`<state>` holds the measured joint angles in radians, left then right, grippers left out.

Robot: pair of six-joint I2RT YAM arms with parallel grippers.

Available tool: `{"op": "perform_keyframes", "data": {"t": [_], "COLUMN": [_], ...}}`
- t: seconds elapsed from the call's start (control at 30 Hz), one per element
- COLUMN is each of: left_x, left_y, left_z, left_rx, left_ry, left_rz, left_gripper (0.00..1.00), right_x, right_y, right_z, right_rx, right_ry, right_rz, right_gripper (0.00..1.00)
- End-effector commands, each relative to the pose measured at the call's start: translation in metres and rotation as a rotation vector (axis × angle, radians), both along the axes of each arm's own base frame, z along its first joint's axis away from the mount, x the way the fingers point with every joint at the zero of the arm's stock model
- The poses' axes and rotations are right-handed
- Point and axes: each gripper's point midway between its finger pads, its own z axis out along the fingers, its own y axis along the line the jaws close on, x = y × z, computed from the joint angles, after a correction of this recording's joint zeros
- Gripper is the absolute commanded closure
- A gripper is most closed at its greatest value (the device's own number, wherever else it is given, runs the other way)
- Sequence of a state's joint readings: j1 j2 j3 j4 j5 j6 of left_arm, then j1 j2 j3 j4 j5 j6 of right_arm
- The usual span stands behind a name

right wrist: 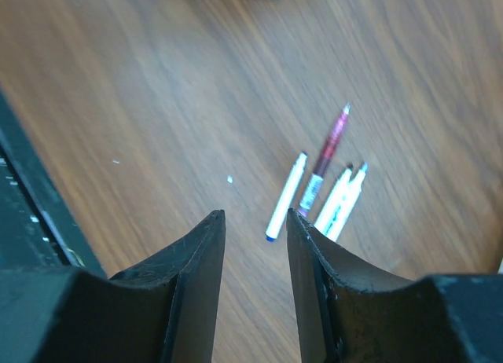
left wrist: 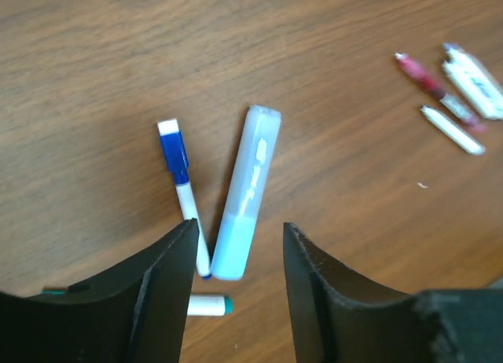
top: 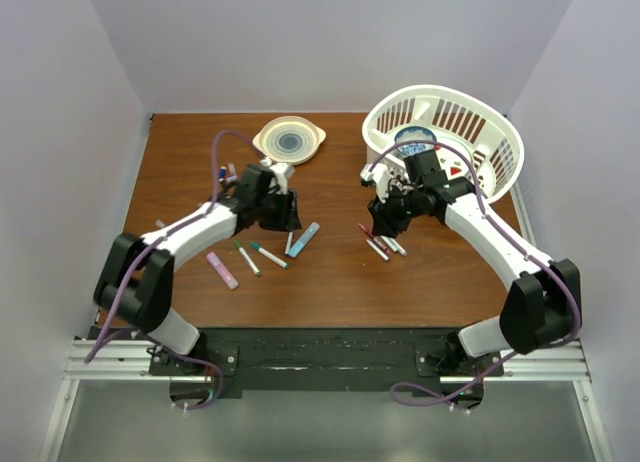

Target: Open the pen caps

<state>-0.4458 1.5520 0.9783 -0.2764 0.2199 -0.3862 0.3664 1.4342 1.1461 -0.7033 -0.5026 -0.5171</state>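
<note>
The blue pen cap [left wrist: 173,149] sits on its white marker, lying on the counter [left wrist: 94,64] just beside a light blue highlighter [left wrist: 245,194]. The left gripper [left wrist: 240,231] hangs over them, jaws apart and empty. The right gripper [right wrist: 255,216], also parted, holds nothing near a cluster of pens [right wrist: 284,196].

Place: a robotics lab test cell.
Walls: plain pale partition walls [top: 60,102] close the space in on three sides.
Bench: a brown wood-grain bench [top: 330,282] fills the cell's floor.
Mounting: a silver aluminium rail frame [top: 105,360] and a black base plate [top: 330,350] line the near edge.
Machines: a white-and-black left robot arm [top: 190,232] and right robot arm [top: 490,237] stand there, trailing purple cables [top: 232,133].
</note>
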Motion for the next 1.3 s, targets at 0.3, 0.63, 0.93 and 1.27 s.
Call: {"op": "perform_keyframes", "data": {"t": [0.3,0.63,0.93,1.27], "left_x": [0.041,0.043,0.061,0.086], "left_y": [-0.001,-0.008,-0.002,0.013], "left_z": [-0.027,-0.055,-0.052,0.081], "left_rx": [0.436,0.468,0.537,0.366], "left_ry": [-0.026,0.030,-0.016,-0.325], "left_rz": [0.146,0.104,0.146,0.323], "left_gripper": [0.50,0.57,0.88,1.00], "right_x": [-0.015,-0.017,-0.018,-0.022], "right_y": [0.017,0.017,0.019,0.026], "right_z": [0.029,0.031,0.031,0.030], "right_rx": [0.129,0.136,0.145,0.187], "right_ry": [-0.065,-0.067,-0.060,-0.036], "right_rz": [0.094,0.102,0.107,0.116], "right_gripper": [0.56,0.56,0.56,0.56]}}
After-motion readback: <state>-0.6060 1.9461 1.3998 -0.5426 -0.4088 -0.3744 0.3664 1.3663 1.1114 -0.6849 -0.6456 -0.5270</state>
